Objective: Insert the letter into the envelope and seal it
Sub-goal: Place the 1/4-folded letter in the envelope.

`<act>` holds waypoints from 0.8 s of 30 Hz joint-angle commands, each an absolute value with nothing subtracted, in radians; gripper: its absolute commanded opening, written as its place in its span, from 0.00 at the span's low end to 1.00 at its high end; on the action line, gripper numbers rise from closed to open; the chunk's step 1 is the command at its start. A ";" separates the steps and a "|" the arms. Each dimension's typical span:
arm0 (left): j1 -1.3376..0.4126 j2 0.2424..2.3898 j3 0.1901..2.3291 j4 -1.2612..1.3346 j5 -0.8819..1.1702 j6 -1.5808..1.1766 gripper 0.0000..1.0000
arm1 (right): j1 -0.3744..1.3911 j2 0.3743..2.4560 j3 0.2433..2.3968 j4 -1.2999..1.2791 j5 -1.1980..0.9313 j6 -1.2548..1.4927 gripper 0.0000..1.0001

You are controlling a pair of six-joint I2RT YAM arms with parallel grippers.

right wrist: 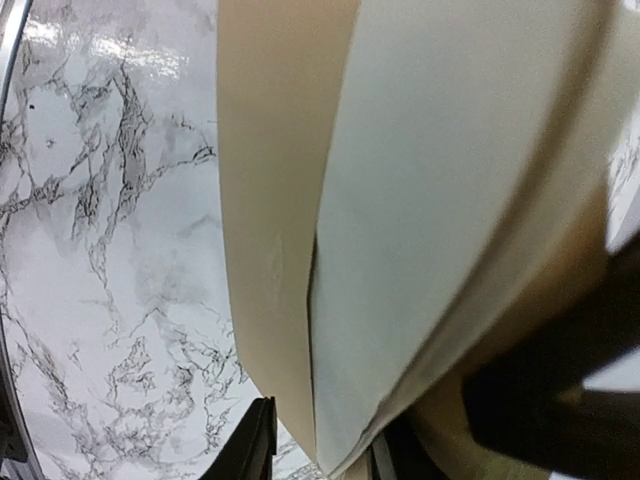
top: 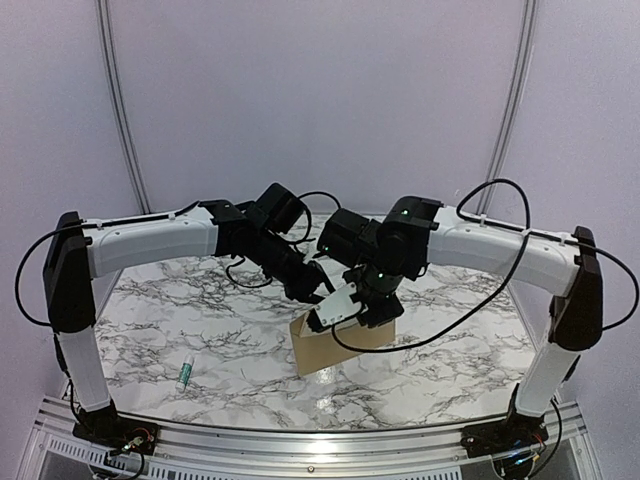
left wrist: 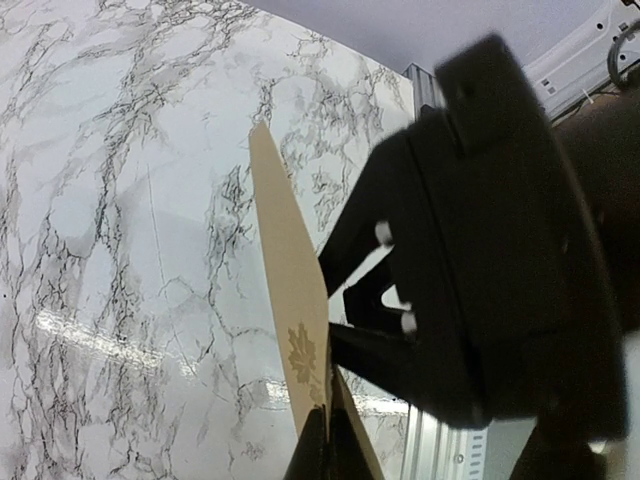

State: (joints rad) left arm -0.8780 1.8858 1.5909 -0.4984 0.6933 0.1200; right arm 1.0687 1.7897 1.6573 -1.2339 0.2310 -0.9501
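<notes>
A grey-veined white marble-look table (top: 200,330) gleams under overhead light, edged by an aluminium rail (top: 300,442), before plain pale lilac walls (top: 320,90).

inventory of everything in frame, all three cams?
envelope: 1, tan-brown, standing upright at mid-table between the two grippers
letter: 1, pale cream-white, tucked between the envelope's panels, seen best in the right wrist view
small tube: 1, white with a green end, likely a glue stick, lying on the table's near left
table: 1, white marble pattern with dark veins
rail: 1, silver metal, along the table's near edge
left arm: 1, white and black, reaching in from the left
right arm: 1, white and black, reaching in from the right
left gripper: 1, black, shut on a tan edge, seemingly the envelope's
right gripper: 1, black, fingers either side of the envelope and letter edges
</notes>
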 commanded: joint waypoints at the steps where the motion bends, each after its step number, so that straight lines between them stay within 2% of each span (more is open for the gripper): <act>1: -0.877 1.890 1.615 -0.503 0.749 0.139 0.00 | 0.985 1.693 1.637 -1.201 0.124 -0.949 0.31; 14: -0.874 1.905 1.640 -0.503 0.798 0.129 0.00 | 0.851 1.548 1.455 -1.015 -0.114 -0.973 0.33; 21: -0.873 1.899 1.642 -0.496 0.830 0.111 0.00 | 0.843 1.494 1.361 -0.887 -0.114 -0.972 0.43; 24: -0.874 1.899 1.641 -0.496 0.826 0.105 0.00 | 0.844 1.478 1.339 -0.852 -0.128 -0.964 0.43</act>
